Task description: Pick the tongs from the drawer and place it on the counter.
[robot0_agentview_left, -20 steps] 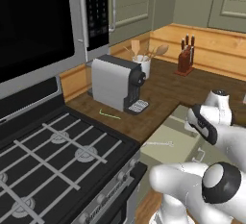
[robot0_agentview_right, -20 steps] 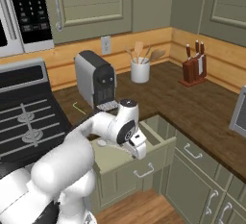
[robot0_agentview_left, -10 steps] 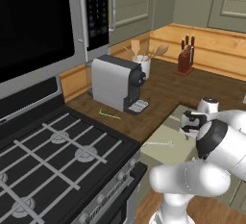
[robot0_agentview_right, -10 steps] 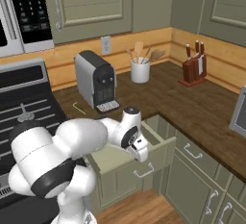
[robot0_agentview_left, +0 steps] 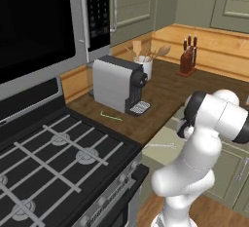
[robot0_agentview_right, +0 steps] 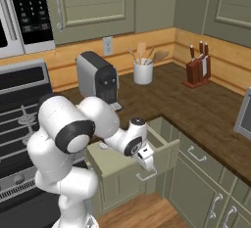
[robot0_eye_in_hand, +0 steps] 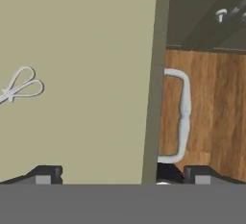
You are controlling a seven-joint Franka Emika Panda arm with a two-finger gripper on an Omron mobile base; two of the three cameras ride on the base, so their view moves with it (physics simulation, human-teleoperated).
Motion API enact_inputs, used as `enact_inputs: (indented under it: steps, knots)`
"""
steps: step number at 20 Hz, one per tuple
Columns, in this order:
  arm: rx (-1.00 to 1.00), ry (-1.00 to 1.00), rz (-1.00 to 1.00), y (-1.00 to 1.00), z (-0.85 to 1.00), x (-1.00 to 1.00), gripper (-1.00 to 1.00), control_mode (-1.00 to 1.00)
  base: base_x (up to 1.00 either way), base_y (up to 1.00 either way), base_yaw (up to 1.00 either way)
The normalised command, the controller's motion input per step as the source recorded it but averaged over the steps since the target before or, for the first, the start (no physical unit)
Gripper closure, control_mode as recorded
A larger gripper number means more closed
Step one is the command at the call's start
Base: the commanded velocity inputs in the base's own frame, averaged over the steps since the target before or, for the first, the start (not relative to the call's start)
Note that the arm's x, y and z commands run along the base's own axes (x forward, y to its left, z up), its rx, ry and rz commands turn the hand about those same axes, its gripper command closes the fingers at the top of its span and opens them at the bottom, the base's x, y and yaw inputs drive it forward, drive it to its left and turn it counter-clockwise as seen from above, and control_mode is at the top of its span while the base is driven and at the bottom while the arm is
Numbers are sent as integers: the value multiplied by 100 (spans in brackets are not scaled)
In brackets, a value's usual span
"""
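The pale olive drawer point(robot0_agentview_right: 113, 161) stands pulled out below the dark wood counter point(robot0_agentview_right: 196, 105). On its bare floor point(robot0_eye_in_hand: 96, 50) the small silvery tongs point(robot0_eye_in_hand: 21, 86) lie flat, toward the left in the hand view, and they show as a thin pale sliver point(robot0_agentview_left: 160, 145) in the left base view. My gripper point(robot0_eye_in_hand: 122, 177) is open and holds nothing, its fingertips point(robot0_eye_in_hand: 45, 175) spread wide to either side of the drawer's front panel. The slim silver handle point(robot0_eye_in_hand: 182, 117) juts out over the wooden room floor. The hand point(robot0_agentview_right: 145, 159) hangs over the front edge of the drawer, well away from the tongs.
On the counter point(robot0_agentview_left: 165, 87) are a grey coffee machine point(robot0_agentview_left: 119, 85), a white crock of wooden utensils point(robot0_agentview_right: 143, 70), a knife block point(robot0_agentview_right: 197, 70) and a thin green line point(robot0_agentview_left: 111, 116). The black stove point(robot0_agentview_left: 48, 158) lies left of the drawer. Cabinet doors point(robot0_agentview_right: 201, 183) stand to its right.
The arm's upper links have swung round and folded closer to the base. The hand has stayed at the drawer's front edge, a little lower. The drawer and tongs have not moved.
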Motion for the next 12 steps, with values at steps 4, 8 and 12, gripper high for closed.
enact_inputs:
  steps: [4, 8, 12]
  knots:
    - [2, 12, -1, -36, -63, -7, -100, -100, 0, 0, 0]
    - [6, 22, -4, -88, -41, -91, -100, -100, 0, 0, 0]
    - [8, 30, 0, -100, -31, -100, -100, -100, 0, 0, 0]
